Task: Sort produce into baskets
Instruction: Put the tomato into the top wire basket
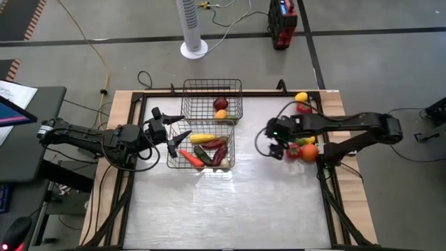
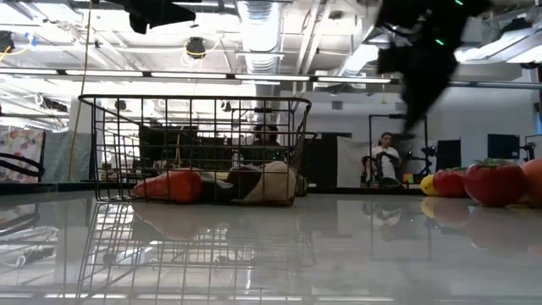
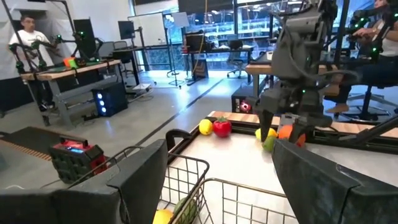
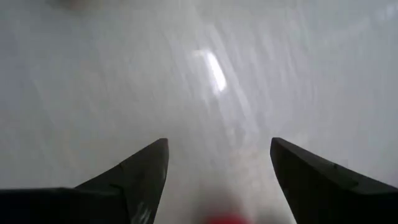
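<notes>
Right tool [image 1: 277,149], fingers spread and empty, hovers beside the produce [image 1: 305,151]; corn [image 1: 202,139] lies crosswise in its basket [image 1: 174,162].

Two baskets sitting end to end, produce split three ways
Near basket [image 1: 201,148] holding corn [image 1: 202,138], carrot [image 1: 191,158], long vegetables; far basket [image 1: 212,99] holding three pieces; remaining round fruits [image 1: 304,150] lying at surface's right edge.

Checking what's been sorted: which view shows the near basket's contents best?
The high view: the near basket shows corn, carrot and long vegetables from above. The low view overlaps them behind mesh; the left wrist view catches a corner; the right wrist view shows none.
</notes>
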{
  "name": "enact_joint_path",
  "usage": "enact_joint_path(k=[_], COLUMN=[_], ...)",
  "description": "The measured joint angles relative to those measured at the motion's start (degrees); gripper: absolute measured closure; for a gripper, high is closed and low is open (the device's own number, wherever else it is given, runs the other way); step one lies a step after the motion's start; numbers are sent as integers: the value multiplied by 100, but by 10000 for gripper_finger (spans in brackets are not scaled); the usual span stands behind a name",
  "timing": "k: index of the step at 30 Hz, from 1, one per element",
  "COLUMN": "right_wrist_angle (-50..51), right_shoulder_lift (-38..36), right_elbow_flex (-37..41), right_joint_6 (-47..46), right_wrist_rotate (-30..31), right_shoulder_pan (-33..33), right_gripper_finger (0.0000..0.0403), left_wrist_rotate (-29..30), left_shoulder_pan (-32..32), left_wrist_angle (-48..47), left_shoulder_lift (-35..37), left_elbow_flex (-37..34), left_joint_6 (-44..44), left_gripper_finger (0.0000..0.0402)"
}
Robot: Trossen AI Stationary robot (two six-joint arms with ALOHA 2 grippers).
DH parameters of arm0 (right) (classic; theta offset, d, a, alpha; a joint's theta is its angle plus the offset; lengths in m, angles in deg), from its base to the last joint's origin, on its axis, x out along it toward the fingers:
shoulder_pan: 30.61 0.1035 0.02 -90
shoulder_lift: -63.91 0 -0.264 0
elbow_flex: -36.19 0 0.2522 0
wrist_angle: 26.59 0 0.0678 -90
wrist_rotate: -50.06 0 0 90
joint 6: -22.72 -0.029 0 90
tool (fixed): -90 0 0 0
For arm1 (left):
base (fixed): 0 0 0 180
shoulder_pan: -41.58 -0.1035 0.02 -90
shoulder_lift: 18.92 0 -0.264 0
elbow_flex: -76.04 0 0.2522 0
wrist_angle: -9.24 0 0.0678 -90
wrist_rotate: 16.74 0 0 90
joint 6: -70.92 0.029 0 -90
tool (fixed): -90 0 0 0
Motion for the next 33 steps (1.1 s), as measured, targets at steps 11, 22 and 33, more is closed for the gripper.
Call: enact_joint_path(k=[11, 22, 33], right_wrist_angle=[1610, 2052, 1739], right_shoulder_lift=[-511, 217, 587], right_elbow_flex=[407, 407, 407], right_joint_6=[-230, 423, 943], right_wrist_rotate=[-443, -337, 0], right_shoulder_pan=[13, 9, 24], right_gripper_finger=[72, 17, 29], left_wrist_rotate=[-58, -59, -49], left_shoulder_pan=[-2, -2, -2], left_wrist_angle=[249, 254, 253], left_shoulder_lift=[2, 2, 2], left_elbow_flex=[4, 4, 4], left_joint_6=[87, 270, 401], left_gripper_finger=[123, 123, 123])
